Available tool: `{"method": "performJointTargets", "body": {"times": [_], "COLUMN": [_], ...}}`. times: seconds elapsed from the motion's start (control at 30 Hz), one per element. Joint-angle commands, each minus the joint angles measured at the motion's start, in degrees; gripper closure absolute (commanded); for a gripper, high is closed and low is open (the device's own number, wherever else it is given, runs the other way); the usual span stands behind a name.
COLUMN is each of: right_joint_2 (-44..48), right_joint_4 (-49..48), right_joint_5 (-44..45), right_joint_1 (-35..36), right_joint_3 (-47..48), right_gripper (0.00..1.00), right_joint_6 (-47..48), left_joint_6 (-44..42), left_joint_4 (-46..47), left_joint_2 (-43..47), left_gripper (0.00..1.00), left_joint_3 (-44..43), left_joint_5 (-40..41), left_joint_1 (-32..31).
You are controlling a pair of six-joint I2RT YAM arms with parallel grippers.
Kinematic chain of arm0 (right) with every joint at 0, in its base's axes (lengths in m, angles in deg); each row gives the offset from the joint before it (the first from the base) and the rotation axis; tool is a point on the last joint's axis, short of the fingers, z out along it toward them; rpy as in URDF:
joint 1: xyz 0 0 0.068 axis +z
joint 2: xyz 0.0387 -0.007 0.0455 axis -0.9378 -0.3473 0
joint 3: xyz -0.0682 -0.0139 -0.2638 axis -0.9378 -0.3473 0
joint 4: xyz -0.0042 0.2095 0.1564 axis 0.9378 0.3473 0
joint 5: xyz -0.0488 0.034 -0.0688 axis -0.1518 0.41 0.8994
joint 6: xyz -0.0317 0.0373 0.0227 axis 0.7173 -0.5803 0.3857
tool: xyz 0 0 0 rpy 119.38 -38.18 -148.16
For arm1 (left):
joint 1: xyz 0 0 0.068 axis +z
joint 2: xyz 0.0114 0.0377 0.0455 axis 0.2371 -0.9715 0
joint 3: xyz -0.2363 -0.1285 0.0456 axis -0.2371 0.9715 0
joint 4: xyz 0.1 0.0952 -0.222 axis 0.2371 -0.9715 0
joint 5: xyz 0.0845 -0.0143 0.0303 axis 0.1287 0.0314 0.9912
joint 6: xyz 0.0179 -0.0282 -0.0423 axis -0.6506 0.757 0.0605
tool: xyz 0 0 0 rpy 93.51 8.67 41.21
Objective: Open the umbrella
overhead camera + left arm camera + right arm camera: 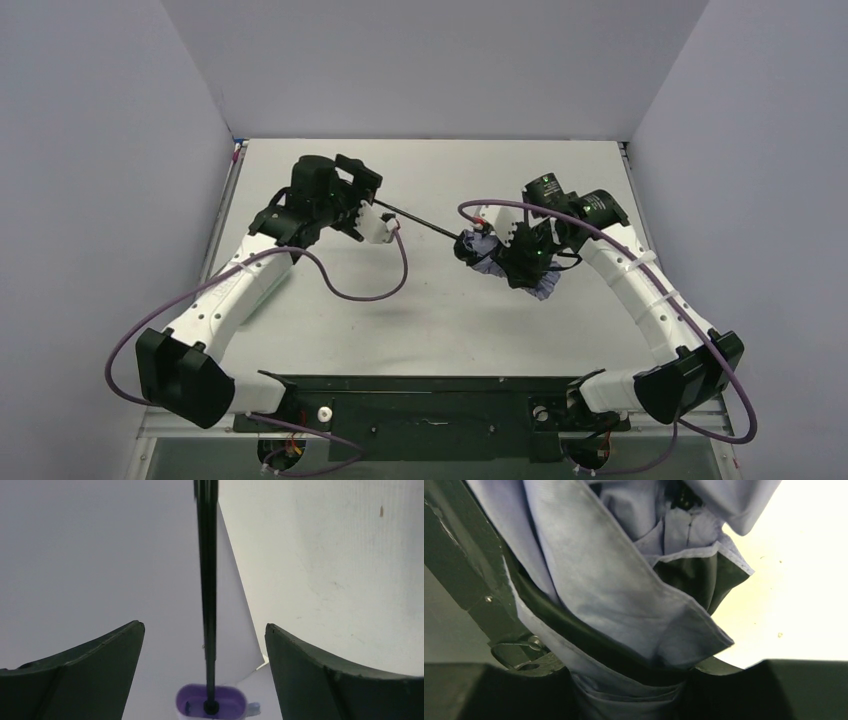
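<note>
Umbrella (425,222) is stretched out between the two arms over the middle of the table (430,330), toward 12 o'clock from the arm bases, canopy not spread

Thin black shaft (207,580) runs from the lavender handle (379,226) at the 10 o'clock end down to the bunched canopy (487,265) at the 4 o'clock end. Whether any part touches the table, cannot tell

Handle sits at the left gripper (362,208). In the left wrist view the handle (212,703) is at 6 o'clock, low between the two dark fingers (100,670), which stand apart with a gap showing on each side of it, shaft going straight to 12 o'clock

Canopy (624,590) is folded lavender cloth with black lining showing at 3 o'clock in the right wrist view. Right gripper (512,262) is clamped on that bundle, cloth squeezed against a dark finger (459,570) and spilling past it

Purple cable (370,290) hangs in a loop off the left arm at 6 o'clock from the handle. Another purple cable (530,208) arcs over the right wrist
</note>
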Motion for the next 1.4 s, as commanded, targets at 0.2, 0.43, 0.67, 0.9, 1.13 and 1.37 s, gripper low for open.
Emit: {"method": "performJointTargets", "body": {"times": [0.2, 0.43, 0.67, 0.9, 1.13, 1.37], "right_joint_2": [-1.7, -0.6, 1.9, 5.4, 9.1, 10.9], "right_joint_4": [-7.2, -19.1, -34.4, -51.3, -56.8, -56.8], "right_joint_5": [-7.3, -11.4, -14.0, -12.6, 1.2, 23.9], "right_joint_1": [-1.7, -6.4, -8.1, -6.8, 0.2, 8.7], "right_joint_3": [6.1, 7.1, 5.6, 1.5, -2.8, -5.3], "right_gripper": [1.00, 1.00, 1.00, 1.00, 1.00, 1.00], "right_joint_6": [-9.1, -20.8, -36.5, -49.1, -49.5, -48.3], "left_joint_6": [12.5, 35.8, 77.8, 105.3, 138.1, 142.9], "left_joint_4": [-3.9, 1.8, 13.4, 27.4, 46.8, 46.9], "left_joint_2": [2.7, 4.8, 0.6, -1.8, -6.1, -8.3], "left_gripper": [0.03, 0.03, 0.03, 0.03, 0.03, 0.03], "left_joint_3": [-8.7, -10.0, -16.9, -15.3, -12.4, -13.4], "left_joint_5": [-24.0, -29.0, -21.8, -28.2, -28.1, -21.0], "left_joint_1": [-6.5, -7.3, -6.8, -6.6, -3.9, -6.1]}}
